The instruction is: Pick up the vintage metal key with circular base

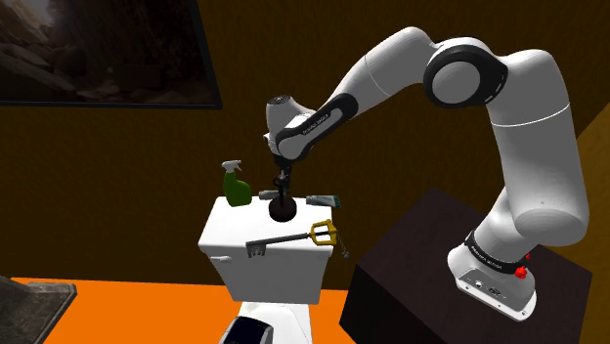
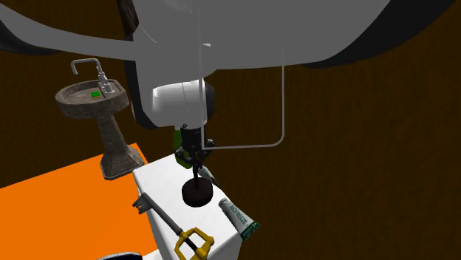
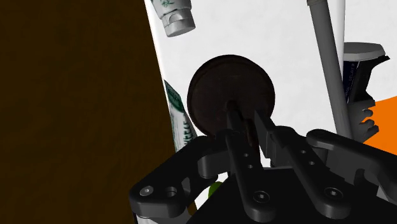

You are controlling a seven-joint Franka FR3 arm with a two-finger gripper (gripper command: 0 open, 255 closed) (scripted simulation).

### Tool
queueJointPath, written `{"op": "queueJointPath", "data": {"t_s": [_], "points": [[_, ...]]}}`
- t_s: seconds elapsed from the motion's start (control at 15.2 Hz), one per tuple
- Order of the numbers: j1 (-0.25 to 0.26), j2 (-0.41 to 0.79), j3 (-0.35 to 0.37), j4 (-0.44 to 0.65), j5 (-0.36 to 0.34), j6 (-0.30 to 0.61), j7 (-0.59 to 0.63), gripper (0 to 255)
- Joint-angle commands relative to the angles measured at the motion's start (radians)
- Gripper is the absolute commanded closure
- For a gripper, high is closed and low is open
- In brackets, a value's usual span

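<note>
Key [image 1: 282,205] [image 2: 198,192] [image 3: 232,95] is standing upright on the tank [image 1: 230,230] [image 2: 166,186], toward its far edge: a dark round base with a thin stem rising from the middle. Whether the base is resting on the lid or hanging just above it, I cannot tell.

The arm [image 1: 508,127] is reaching from the stand [image 1: 411,264] up and over to the shoulder view's left, then bending down over the tank. The tank is sitting against a brown wall above an orange floor [image 1: 117,303], and a sink [image 2: 74,100] is standing far off at the second exterior view's left. On the tank, a green bottle [image 1: 235,186] is standing left of the key in the shoulder view, a long key [image 1: 293,237] [image 2: 170,221] with a gold handle is lying along the near edge, and a tube [image 1: 321,199] [image 2: 238,216] is lying just right of the base.

The hand [image 1: 284,181] [image 2: 194,159] [image 3: 245,121] is pointing straight down over the base, its fingers [image 3: 236,137] drawn narrow and clasping the stem.

The key is looking stiff, small and probably dense for its size, with most of its weight in the base. The stem is looking smooth and thin, so it is likely to swivel or slide between the pads. Gripping the stem squarely, a little above the base, seems the best hold; the low weight should be keeping it hanging plumb in a slow, straight lift.
</note>
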Motion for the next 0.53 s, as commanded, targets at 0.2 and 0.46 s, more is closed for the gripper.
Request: {"op": "queueJointPath", "data": {"t_s": [0.2,0.46], "points": [[-0.002,-0.019,0.002,-0.002,0.003,-0.017,-0.002,255],[-0.005,-0.054,0.006,0.000,0.009,-0.055,-0.006,255]]}}
